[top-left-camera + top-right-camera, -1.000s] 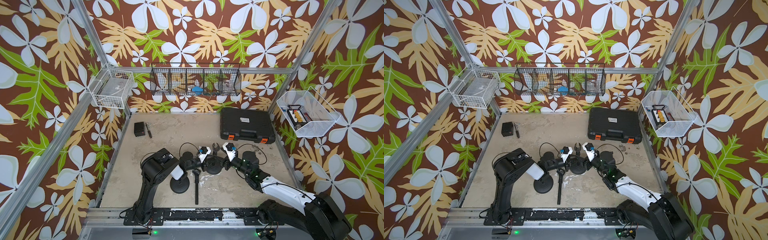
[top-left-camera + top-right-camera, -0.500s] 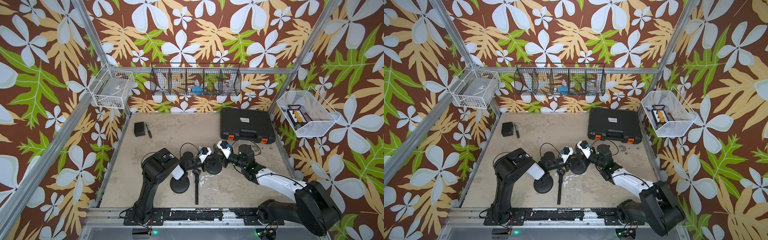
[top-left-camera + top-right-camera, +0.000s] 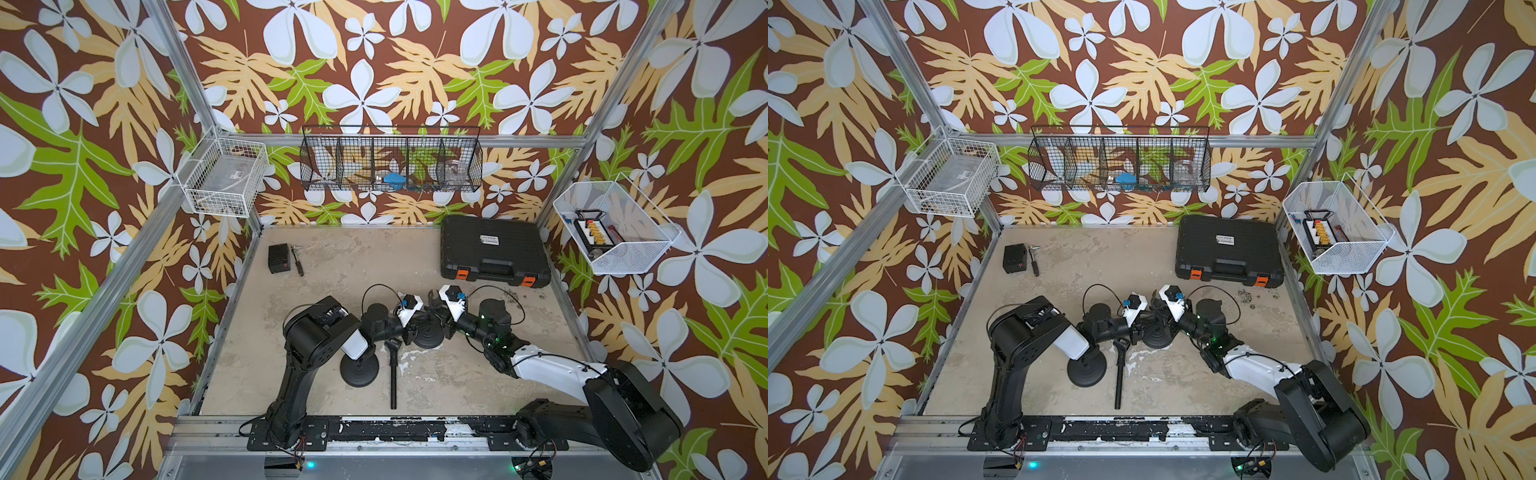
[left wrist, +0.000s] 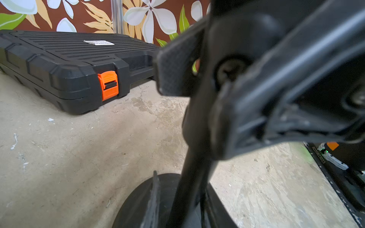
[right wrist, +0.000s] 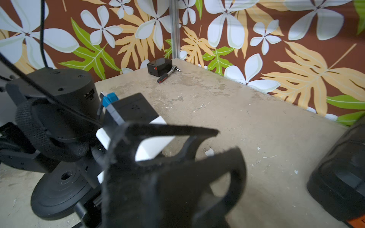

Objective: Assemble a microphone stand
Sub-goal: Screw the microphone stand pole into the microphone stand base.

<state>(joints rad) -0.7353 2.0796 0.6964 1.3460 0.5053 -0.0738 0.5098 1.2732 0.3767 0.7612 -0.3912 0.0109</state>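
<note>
Two round bases [image 3: 359, 371], two poles [image 3: 393, 382], one black case [image 3: 494, 249], one small box [image 3: 278, 257], one ratchet [image 3: 298, 265], three wire baskets [image 3: 224, 183].

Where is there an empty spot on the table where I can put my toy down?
Bare spots: the back middle, between the small black box and the black case; and the front, between the lying pole and the right arm. The middle is crowded: the left arm meets it there over one round base, with another beside.
</note>
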